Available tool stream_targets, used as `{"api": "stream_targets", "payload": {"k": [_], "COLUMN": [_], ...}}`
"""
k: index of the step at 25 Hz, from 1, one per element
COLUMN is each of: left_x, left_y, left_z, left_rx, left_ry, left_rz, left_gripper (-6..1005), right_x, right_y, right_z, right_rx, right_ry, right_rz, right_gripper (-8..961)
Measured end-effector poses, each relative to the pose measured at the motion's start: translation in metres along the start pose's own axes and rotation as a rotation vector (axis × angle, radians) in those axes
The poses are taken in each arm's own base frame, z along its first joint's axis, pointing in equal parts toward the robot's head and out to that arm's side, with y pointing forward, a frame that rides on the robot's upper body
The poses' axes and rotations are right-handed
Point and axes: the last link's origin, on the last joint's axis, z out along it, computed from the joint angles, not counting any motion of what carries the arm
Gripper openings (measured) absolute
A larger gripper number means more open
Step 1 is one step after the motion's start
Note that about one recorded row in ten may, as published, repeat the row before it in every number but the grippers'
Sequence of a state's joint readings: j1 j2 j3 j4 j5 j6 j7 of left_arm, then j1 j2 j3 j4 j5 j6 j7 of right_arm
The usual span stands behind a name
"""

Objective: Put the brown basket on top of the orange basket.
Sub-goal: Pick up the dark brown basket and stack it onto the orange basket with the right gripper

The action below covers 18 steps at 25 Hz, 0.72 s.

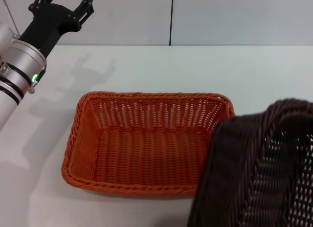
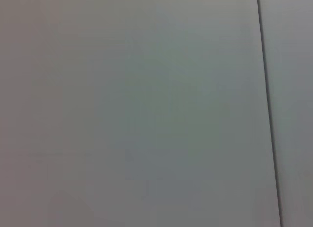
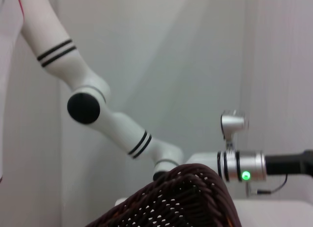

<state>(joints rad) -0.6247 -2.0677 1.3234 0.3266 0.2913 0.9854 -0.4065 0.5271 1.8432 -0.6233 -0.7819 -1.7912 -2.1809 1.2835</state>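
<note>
The orange basket (image 1: 146,153) rests flat on the white table, in the middle of the head view. The brown basket (image 1: 249,178) hangs tilted above the table at the near right, and its edge covers the orange basket's near right corner. My right gripper carries it but is hidden; the right wrist view shows the basket's braided rim (image 3: 188,195) close below the camera. My left gripper (image 1: 63,2) is raised at the far left, open and holding nothing, well away from both baskets.
The white table (image 1: 205,65) runs back to a pale wall with a dark vertical seam (image 1: 171,19). In the right wrist view my left arm (image 3: 242,166) crosses behind the brown basket. The left wrist view shows only bare wall.
</note>
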Motion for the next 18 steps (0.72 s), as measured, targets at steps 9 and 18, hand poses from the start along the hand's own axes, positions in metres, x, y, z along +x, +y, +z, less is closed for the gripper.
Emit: {"api": "stream_targets", "payload": {"k": [9, 18], "left_x": [0.001, 0.000], "left_y": [0.000, 0.002], "left_z": [0.001, 0.003], "left_rx": [0.000, -0.004], "left_ry": [0.003, -0.002], "left_rz": [-0.001, -0.002], "left_gripper": [820, 819], "right_x": [-0.001, 0.014], "right_y": [0.000, 0.010], "right_z": [-0.002, -0.008], "right_rx": [0.084, 0.201], "right_ry": [-0.150, -0.271], "right_rz": [-0.019, -0.019], "right_gripper": [178, 178]}}
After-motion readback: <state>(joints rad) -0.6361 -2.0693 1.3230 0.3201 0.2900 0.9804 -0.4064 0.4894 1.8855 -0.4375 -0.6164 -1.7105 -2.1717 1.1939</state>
